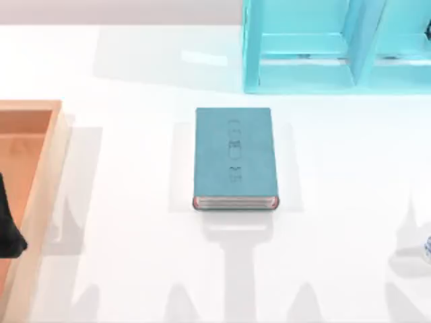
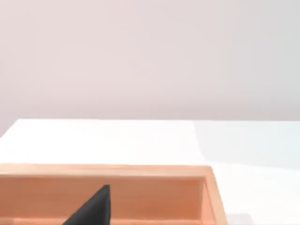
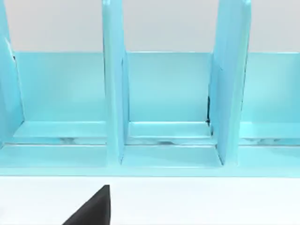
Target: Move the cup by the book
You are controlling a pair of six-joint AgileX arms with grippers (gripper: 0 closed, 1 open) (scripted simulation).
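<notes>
Cup (image 1: 427,249): white with blue speckle, at the desk's (image 1: 135,269) right edge, cut off by the frame, well apart from the book (image 1: 235,157). Book lies flat mid-desk, teal cover up, reddish page edges toward the near side. Cyan shelf (image 1: 337,47) stands at the far right, behind the book; right wrist view looks into its upright dividers (image 3: 115,93). Wooden tray (image 1: 27,155) sits at the left edge. Left arm (image 1: 8,229): a dark part over the tray, far from both cup and book. State of left and right jaws: cannot tell.
</notes>
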